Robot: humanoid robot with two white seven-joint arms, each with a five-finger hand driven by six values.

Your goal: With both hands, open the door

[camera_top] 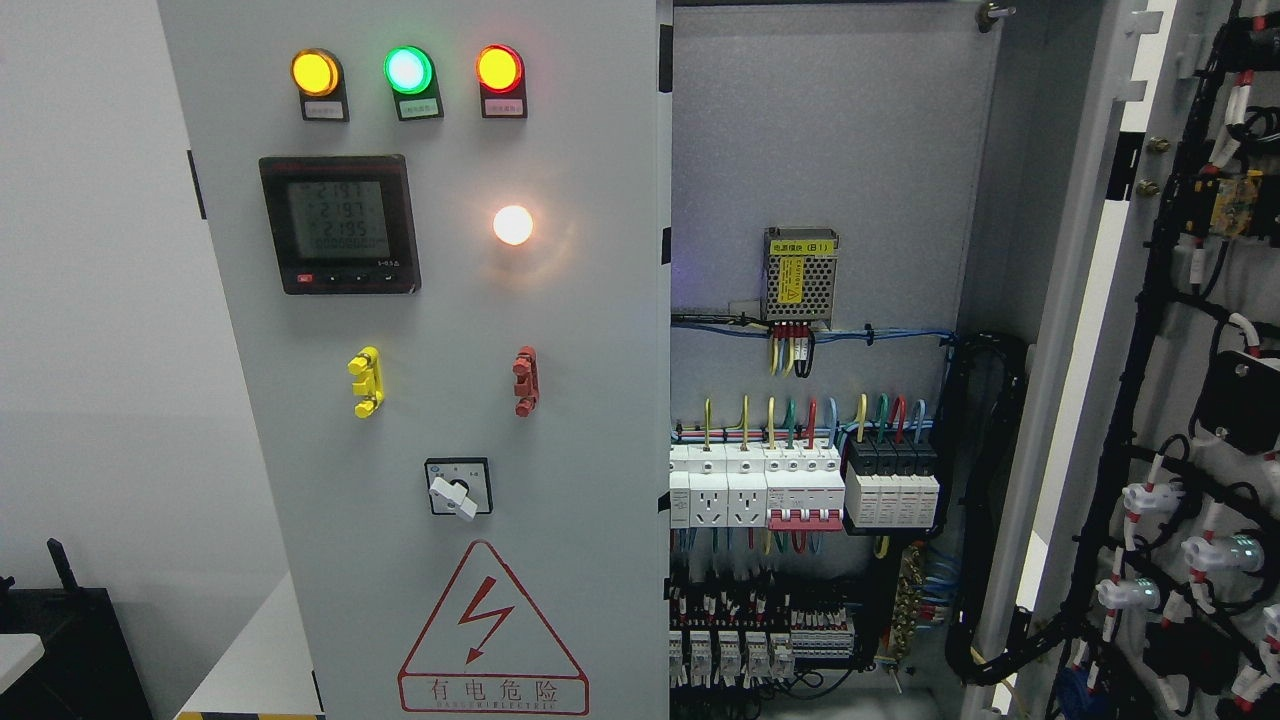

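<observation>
- On the left you see the closed left door [420, 400], its lamps lit, meter on, and a shock warning sign [492, 630] low down.
- In the middle, the cabinet interior [810, 480] lies exposed, with breakers and live-looking wiring.
- On the right, the right door [1190, 400] is swung wide open, cable looms along its inner face.
- Neither hand is in view, so you cannot tell their state.
- Risk, as I judge it: reaching in blind for the left door's edge, your fingers could snag wiring or strike a switch.
</observation>
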